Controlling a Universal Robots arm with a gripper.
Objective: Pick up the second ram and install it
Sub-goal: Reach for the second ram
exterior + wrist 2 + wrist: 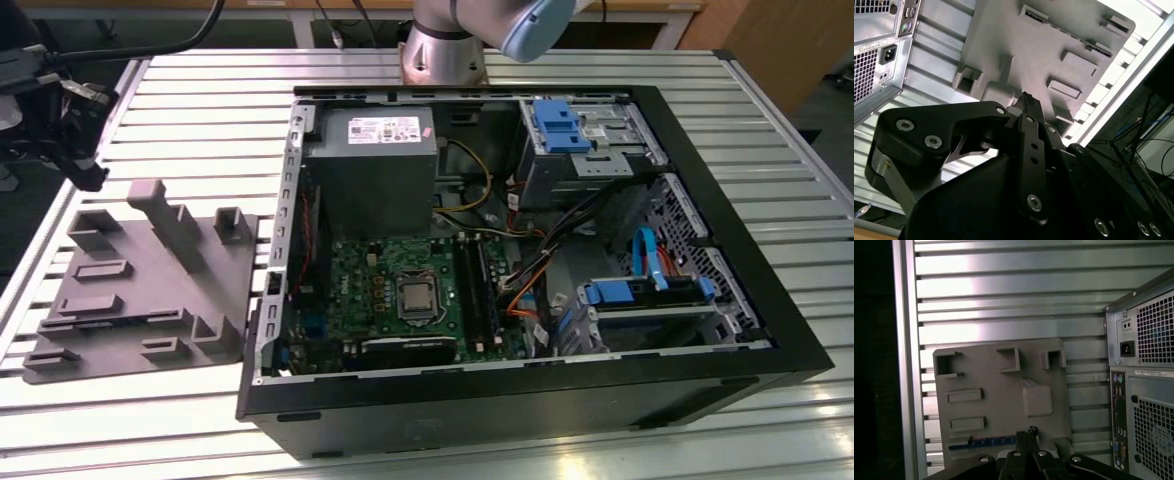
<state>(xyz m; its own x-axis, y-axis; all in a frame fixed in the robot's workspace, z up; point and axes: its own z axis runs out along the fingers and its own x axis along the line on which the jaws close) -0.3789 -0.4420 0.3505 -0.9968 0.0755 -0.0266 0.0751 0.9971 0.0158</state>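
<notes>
Slatted worktop (1004, 290) below; the hand (1030, 432) hangs closed, seemingly empty, well above the grey tray (1004, 395). A blue strip in a tray slot below the fingertips looks like the ram (985, 442), edge-up. A clean pick needs the fingers squared along it. The case (1149, 390) stands beyond.

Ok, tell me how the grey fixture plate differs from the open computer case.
The grey fixture plate is a low slab with raised blocks; the computer case is a deep black box, far larger. The plate is solid grey; the case holds a green motherboard and cables. Both lie on the slatted table.
</notes>
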